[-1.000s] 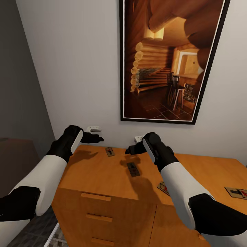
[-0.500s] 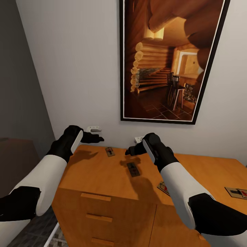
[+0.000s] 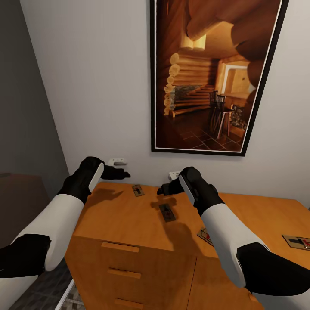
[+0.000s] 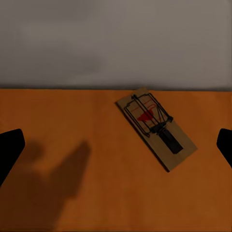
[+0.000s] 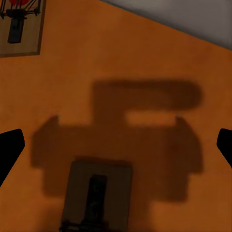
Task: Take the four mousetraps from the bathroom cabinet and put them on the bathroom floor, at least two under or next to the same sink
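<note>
Nothing has moved since the earlier frames: both our arms hang where they were above the cabinet [image 3: 129, 219], whose orange-brown top runs along the pale wall [image 3: 86, 86] under a large framed picture [image 3: 211, 73] of a log interior. Drawer fronts with bar handles show on its near face. Our left gripper [image 3: 121, 174] hovers over the back left part of the top and our right gripper [image 3: 165, 187] over the middle; in both wrist views the dark fingertips [image 4: 10, 150] sit at opposite edges, so both claws are released and hold nothing. Four mousetraps lie flat on the top: one near the wall [image 3: 137, 190] [image 4: 155, 127], one in the right gripper's shadow [image 3: 167, 212] [image 5: 96, 198], one half hidden by our right forearm [image 3: 204, 236], and one far to the right [image 3: 297, 241].
</note>
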Available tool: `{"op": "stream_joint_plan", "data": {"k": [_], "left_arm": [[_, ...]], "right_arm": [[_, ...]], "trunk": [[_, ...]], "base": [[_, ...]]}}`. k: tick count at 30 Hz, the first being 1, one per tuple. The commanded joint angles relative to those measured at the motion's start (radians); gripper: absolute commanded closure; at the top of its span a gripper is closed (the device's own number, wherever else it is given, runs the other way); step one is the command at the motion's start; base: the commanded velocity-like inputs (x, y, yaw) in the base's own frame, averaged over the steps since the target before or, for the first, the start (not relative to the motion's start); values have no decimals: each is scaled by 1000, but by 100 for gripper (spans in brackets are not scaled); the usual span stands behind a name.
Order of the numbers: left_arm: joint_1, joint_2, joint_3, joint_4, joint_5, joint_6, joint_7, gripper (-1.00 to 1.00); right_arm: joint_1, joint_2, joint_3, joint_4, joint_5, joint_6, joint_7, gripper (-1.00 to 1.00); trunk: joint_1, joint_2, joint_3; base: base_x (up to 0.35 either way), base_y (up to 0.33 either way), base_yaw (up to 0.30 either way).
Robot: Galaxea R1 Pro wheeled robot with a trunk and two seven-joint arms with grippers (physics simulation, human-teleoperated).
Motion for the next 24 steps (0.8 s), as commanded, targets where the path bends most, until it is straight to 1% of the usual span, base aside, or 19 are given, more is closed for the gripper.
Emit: {"op": "stream_joint_plan", "data": {"k": [1,15,24], "left_arm": [[-1,2,-4,-1,10,12,5,-100],[-1,-2,-2,-3,10,51,6,-100],[-1,-18,0,0,10,58,12,-100]], "right_arm": [[-1,0,1,-1,2,4,2,-100],[-1,0,1,1,2,4,6,-100],[-1,0,2,0,2,4,6,-100]], "trunk": [[0,-1,-1],[0,-1,-1],[0,-1,-1]], "base": [[0,0,0],[0,0,0],[0,0,0]]}}
